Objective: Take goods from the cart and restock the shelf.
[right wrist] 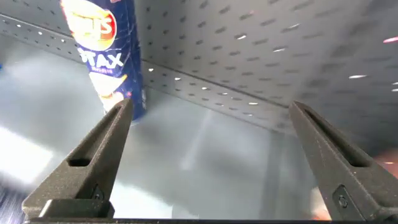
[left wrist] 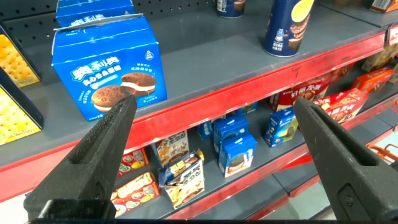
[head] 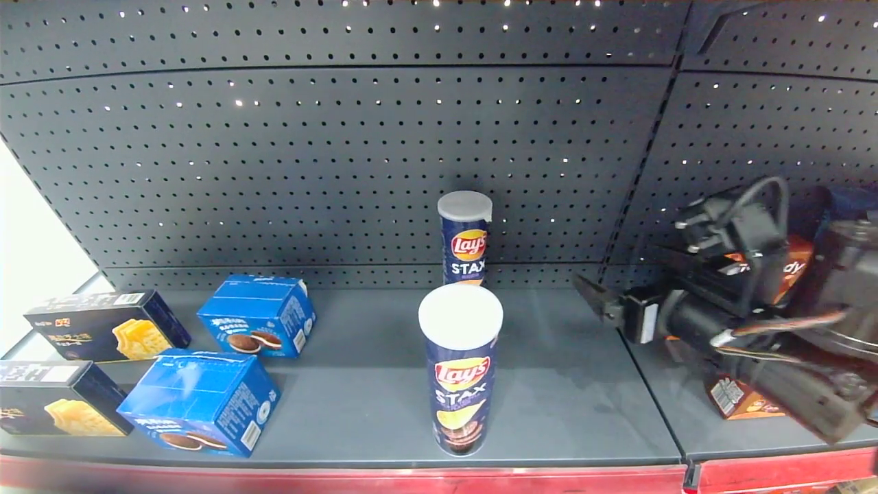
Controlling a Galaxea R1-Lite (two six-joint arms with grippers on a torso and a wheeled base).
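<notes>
Nearest, the left gripper (left wrist: 214, 107) hangs wide open and empty before the shelf (head: 576, 391) lip. Next, the front chip can (head: 459, 370) stands upright by the edge, label outward for shoppers. To its right the right gripper (head: 595, 296) gapes empty. Farthest, the rear can (head: 465, 239) lines up behind, against the back wall.
</notes>
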